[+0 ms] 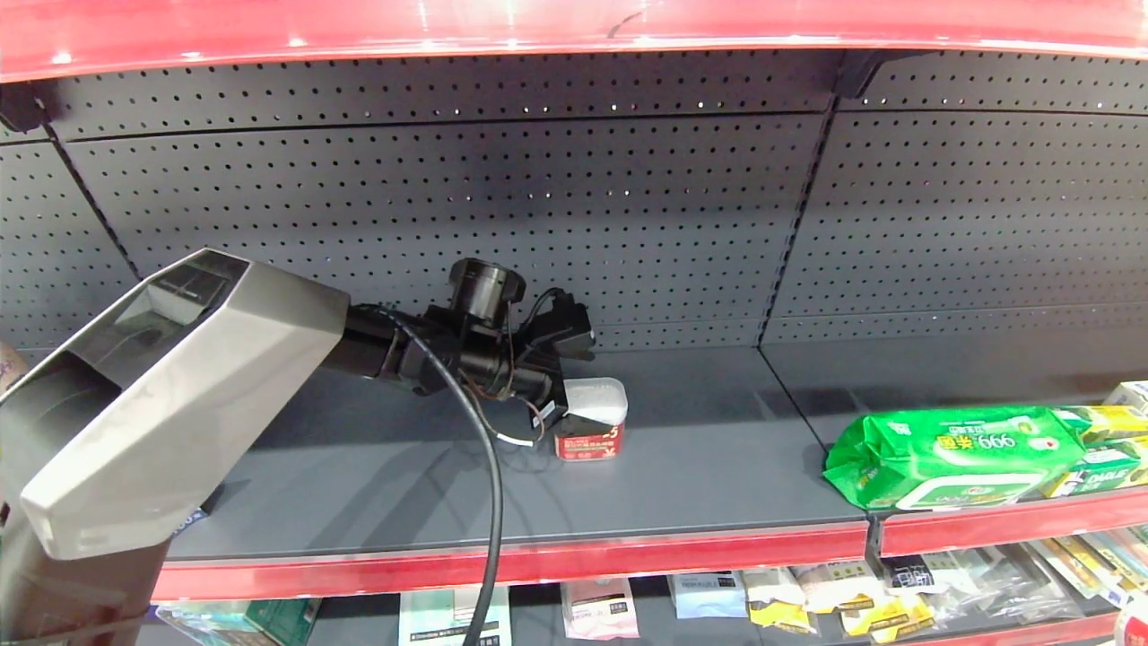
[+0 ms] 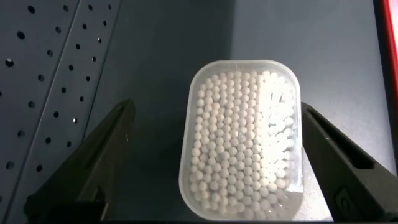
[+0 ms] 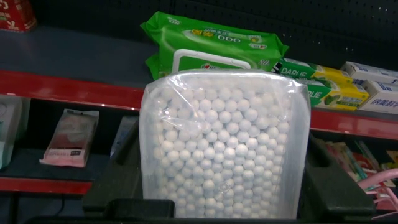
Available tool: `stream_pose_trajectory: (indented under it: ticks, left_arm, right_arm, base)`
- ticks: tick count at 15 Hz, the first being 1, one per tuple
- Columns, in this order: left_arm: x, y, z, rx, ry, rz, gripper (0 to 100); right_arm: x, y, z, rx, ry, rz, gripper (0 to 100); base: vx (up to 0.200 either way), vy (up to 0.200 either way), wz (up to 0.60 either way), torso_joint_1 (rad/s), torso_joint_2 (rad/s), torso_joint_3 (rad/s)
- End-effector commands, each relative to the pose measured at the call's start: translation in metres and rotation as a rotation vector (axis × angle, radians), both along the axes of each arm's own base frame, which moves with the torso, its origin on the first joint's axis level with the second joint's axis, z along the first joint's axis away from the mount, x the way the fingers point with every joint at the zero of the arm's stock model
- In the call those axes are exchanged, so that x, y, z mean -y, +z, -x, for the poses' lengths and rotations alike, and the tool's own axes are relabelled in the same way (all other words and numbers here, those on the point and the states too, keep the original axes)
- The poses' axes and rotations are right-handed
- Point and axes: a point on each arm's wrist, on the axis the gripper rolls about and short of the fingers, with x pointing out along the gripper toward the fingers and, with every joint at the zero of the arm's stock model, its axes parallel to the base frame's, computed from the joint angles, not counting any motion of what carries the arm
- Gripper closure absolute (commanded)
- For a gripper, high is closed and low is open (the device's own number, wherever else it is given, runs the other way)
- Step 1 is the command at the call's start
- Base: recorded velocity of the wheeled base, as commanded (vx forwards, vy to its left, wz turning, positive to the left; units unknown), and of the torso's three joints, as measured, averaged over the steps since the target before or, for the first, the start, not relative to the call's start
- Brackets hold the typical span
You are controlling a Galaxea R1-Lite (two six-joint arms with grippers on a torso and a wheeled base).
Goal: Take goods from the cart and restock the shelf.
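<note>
A clear tub of white beads (image 1: 589,418) with a red label stands upright on the grey shelf (image 1: 359,484), near its middle. My left gripper (image 2: 221,165) is at the tub and open. One of its fingers (image 2: 106,168) is well clear of the tub's side, while the other is close to the opposite side. A second bead tub (image 3: 224,143), wrapped in clear film, sits between the fingers of my right gripper (image 3: 224,186), which is shut on it in front of the shelving.
A green wipes pack (image 1: 951,453) and small boxes (image 1: 1108,449) lie on the shelf's right section. Packets (image 1: 807,601) lie on a lower shelf below the red shelf edge (image 1: 511,561). A pegboard back wall (image 1: 538,206) closes the rear.
</note>
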Motion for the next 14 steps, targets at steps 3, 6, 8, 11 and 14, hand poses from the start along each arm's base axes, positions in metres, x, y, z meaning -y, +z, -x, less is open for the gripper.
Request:
stream_pose_trajectory:
  ticks: [3,6,8,11,14]
  left_arm:
    - [0.0010,-0.0029,-0.0020,-0.008,0.001,0.001,0]
    - [0.0015,-0.0044,-0.0014,-0.014,0.001,0.000,0]
    - [0.0010,-0.0040,-0.0020,-0.014,0.003,0.001,0]
    - [0.0011,-0.0054,-0.0024,-0.014,0.007,-0.002,0]
    - [0.0014,-0.0067,-0.0032,-0.013,0.010,-0.004,0]
  right_arm:
    - [0.0000,0.0002,-0.0001,-0.001,0.000,0.001,100]
    - [0.0000,0.0002,-0.0001,-0.001,-0.002,0.001,100]
    - [0.0001,0.0002,-0.0001,-0.001,-0.003,0.001,100]
    - [0.0001,0.0002,-0.0001,-0.001,-0.003,0.001,100]
    - [0.0001,0.0002,-0.0001,-0.001,-0.007,0.001,100]
  base:
    - [0.000,0.000,0.00,0.000,0.00,0.000]
    - [0.000,0.000,0.00,0.000,0.00,0.000]
    - [0.000,0.000,0.00,0.000,0.00,0.000]
    - [0.000,0.000,0.00,0.000,0.00,0.000]
    - [0.000,0.000,0.00,0.000,0.00,0.000]
